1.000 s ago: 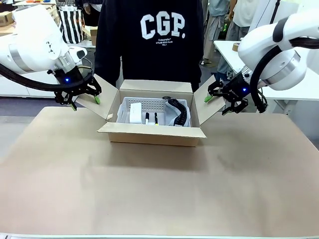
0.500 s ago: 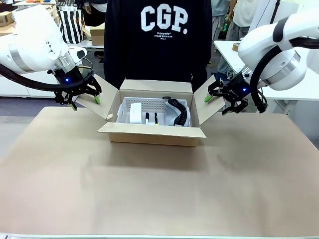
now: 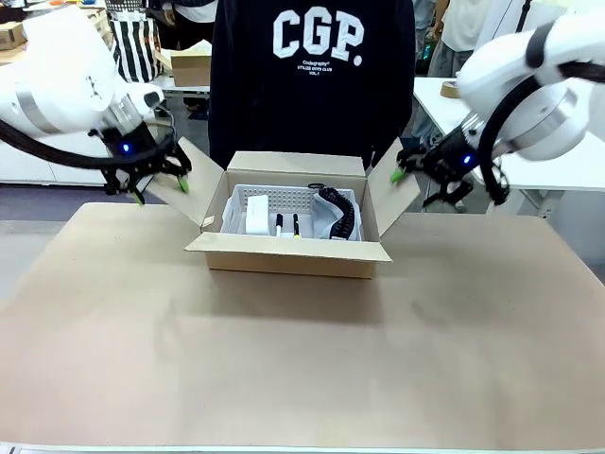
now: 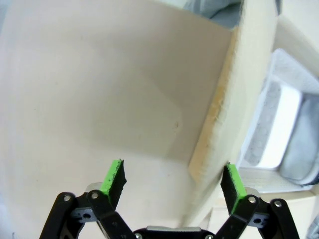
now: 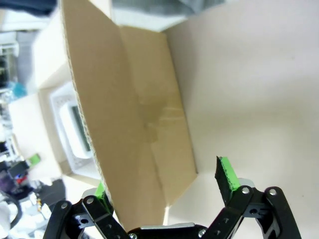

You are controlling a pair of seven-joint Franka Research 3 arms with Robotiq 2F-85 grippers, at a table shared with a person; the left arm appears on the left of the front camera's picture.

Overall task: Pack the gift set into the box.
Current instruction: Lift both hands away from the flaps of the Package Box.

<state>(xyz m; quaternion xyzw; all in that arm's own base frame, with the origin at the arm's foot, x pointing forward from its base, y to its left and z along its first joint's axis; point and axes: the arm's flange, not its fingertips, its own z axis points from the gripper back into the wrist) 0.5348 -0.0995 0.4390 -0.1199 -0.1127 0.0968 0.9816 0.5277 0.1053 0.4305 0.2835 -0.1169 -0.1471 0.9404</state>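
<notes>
The box [image 3: 288, 253] lies mid-frame; its left flap [image 3: 198, 194] is straddled by the left jaws, its right flap [image 3: 388, 199] by the right jaws, all held apart.

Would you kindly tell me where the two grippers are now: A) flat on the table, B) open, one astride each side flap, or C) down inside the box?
B: the left gripper and right gripper each stand open around a side flap of the box.

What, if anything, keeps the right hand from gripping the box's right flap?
Probably nothing, so yes: the right hand is open, and the right flap of the box lies between its fingers.
</notes>
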